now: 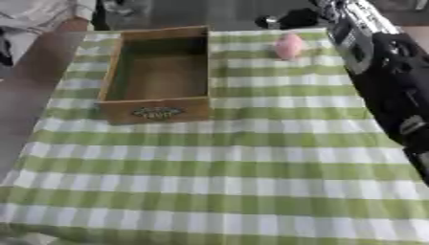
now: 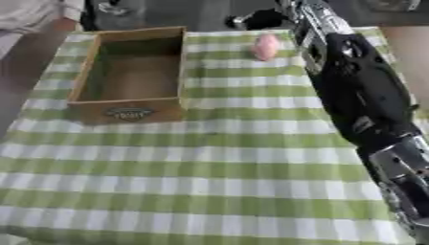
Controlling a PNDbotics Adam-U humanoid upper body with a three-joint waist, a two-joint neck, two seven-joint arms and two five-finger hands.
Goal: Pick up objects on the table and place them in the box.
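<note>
A pink, rounded object point(image 1: 290, 46) stands on the green-and-white checked cloth near the table's far edge. To its left is an open wooden box point(image 1: 156, 109) with a label on its front wall; I see nothing inside it. My right arm point(image 2: 352, 91) stretches from the lower right up to the far edge. Its dark hand point(image 2: 251, 20) hangs just behind and a little left of the pink object, apart from it. The left hand shows in neither view.
The checked tablecloth point(image 1: 218, 182) covers most of the near half of the table. A brown strip of bare table top runs along the table's left side. My right arm lies over the table's right side.
</note>
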